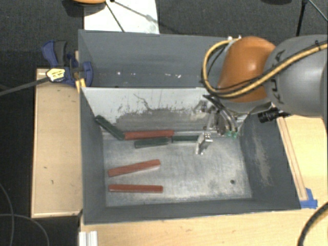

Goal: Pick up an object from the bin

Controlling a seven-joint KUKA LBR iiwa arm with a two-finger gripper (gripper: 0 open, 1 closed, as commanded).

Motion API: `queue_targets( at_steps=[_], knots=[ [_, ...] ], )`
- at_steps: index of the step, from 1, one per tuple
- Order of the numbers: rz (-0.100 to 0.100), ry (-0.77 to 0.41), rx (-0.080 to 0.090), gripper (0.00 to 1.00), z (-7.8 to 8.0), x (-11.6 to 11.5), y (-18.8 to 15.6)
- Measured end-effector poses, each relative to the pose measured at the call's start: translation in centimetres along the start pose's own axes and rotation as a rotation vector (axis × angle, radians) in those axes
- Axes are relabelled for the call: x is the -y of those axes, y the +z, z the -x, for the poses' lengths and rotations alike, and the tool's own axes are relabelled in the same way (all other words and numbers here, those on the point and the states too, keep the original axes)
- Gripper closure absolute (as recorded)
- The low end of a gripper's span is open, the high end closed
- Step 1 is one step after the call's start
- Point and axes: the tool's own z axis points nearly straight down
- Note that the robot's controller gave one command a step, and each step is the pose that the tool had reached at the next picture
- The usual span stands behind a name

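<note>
Gripper [204,143]: metal, low over the bin floor toward 2 o'clock; whether open or closed, cannot tell.
Nearest thing: thin dark green stick [187,137], lying flat, one end at the gripper, running off toward 9 o'clock.
Beyond it: red-brown stick [148,135], second green stick [151,143].
Toward 7 o'clock: tilted red-brown bar [134,168], level red-brown bar [136,188].
Bin [154,60]: grey metal, scuffed floor.

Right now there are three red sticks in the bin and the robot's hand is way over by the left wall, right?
Not quite. The camera view does show three: the upper red stick, the middle red stick and the lower red stick. But the hand is in the right part of the bin, near the right end of a dark green stick.
</note>
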Motion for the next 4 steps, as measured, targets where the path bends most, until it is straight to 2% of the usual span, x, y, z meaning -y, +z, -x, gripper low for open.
queue_targets(
  at_steps=[1,2,3,4],
  knots=[
    [-0.001,-0.109,0.0,0.0,-0.2,-0.7,6.6],
    [0.0,0.063,-0.005,1.0,0.4,-1.0,8.9],
    [0.0,0.062,-0.005,1.0,0.4,-1.0,8.9],
    [0.0,0.06,0.001,1.0,0.5,-1.0,5.6]
  ],
)
